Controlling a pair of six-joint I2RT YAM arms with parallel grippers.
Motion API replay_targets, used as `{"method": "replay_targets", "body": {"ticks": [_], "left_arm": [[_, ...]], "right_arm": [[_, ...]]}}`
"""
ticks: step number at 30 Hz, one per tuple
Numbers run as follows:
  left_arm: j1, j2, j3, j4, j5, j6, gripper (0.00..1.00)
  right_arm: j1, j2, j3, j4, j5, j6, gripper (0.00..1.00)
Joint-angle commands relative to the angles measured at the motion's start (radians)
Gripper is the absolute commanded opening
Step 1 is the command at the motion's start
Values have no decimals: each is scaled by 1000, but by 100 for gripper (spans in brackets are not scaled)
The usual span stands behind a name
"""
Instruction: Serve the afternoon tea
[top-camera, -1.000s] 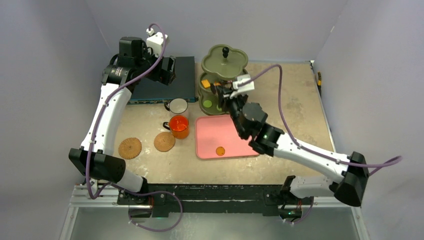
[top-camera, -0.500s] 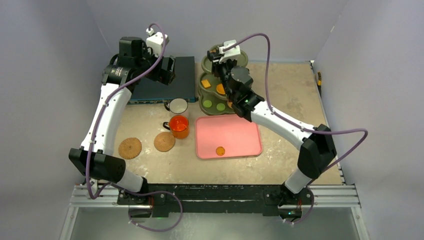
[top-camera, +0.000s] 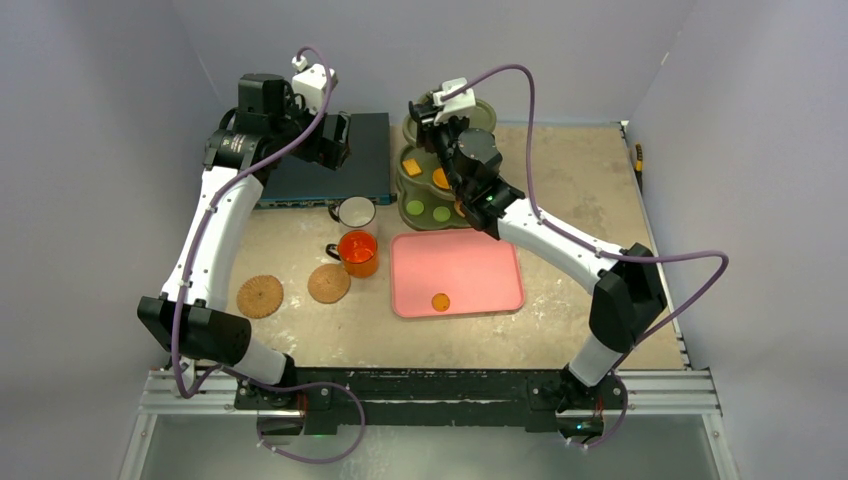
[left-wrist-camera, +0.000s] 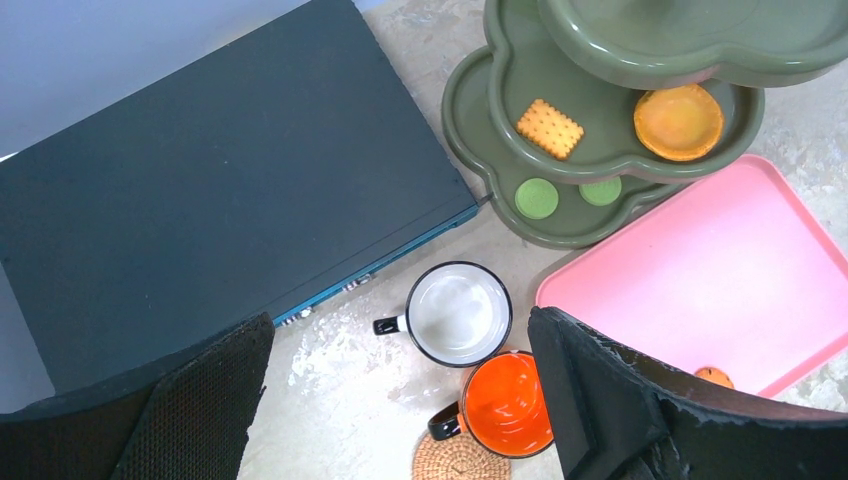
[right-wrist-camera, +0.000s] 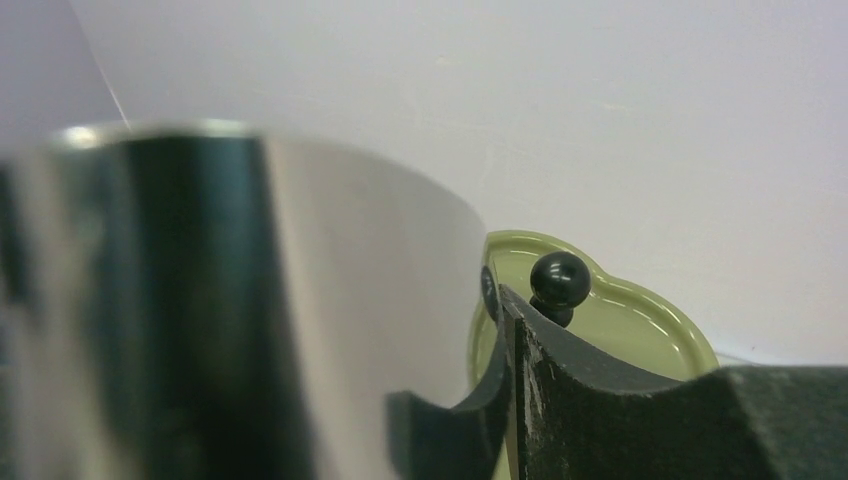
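The olive-green three-tier stand (top-camera: 424, 192) stands at the back centre. Its middle tier holds a square cracker (left-wrist-camera: 549, 127) and an orange round biscuit (left-wrist-camera: 678, 121). Two green biscuits (left-wrist-camera: 536, 198) lie on the bottom tier. One orange biscuit (top-camera: 440, 301) lies on the pink tray (top-camera: 470, 262). The white mug (top-camera: 354, 212) and orange mug (top-camera: 358, 252) stand side by side, next to two cork coasters (top-camera: 328, 283). My left gripper (top-camera: 335, 140) is open, high above the mugs. My right gripper (right-wrist-camera: 497, 290) is half open beside the stand's top tier (right-wrist-camera: 640, 320). No pink cakes show.
A flat dark-blue box (top-camera: 330, 170) lies at the back left under my left gripper. A blurred shiny surface (right-wrist-camera: 200, 300) fills the left of the right wrist view; I cannot tell what it is. Grey walls close in the table.
My right arm swung back to the stand's top tier. The left arm has not moved.
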Motion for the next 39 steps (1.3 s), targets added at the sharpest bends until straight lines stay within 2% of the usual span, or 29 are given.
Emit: {"method": "replay_targets", "body": {"ticks": [1, 10, 17, 27, 32, 39], "left_arm": [[10, -26, 43, 20, -19, -6, 99], [16, -25, 48, 12, -7, -16, 99], [17, -21, 62, 14, -7, -21, 99], [19, -27, 53, 22, -5, -26, 99], [20, -36, 36, 25, -7, -21, 99], [20, -48, 23, 28, -1, -20, 99]], "right_arm": [[-5, -27, 23, 47, -5, 1, 51], [-5, -69, -16, 54, -7, -3, 52], [17, -204, -101, -7, -59, 29, 52], [166, -411, -331, -150, -31, 72, 51], [200, -520, -476, -237, -29, 203, 51], [239, -618, -647, -320, -61, 283, 53]]}}
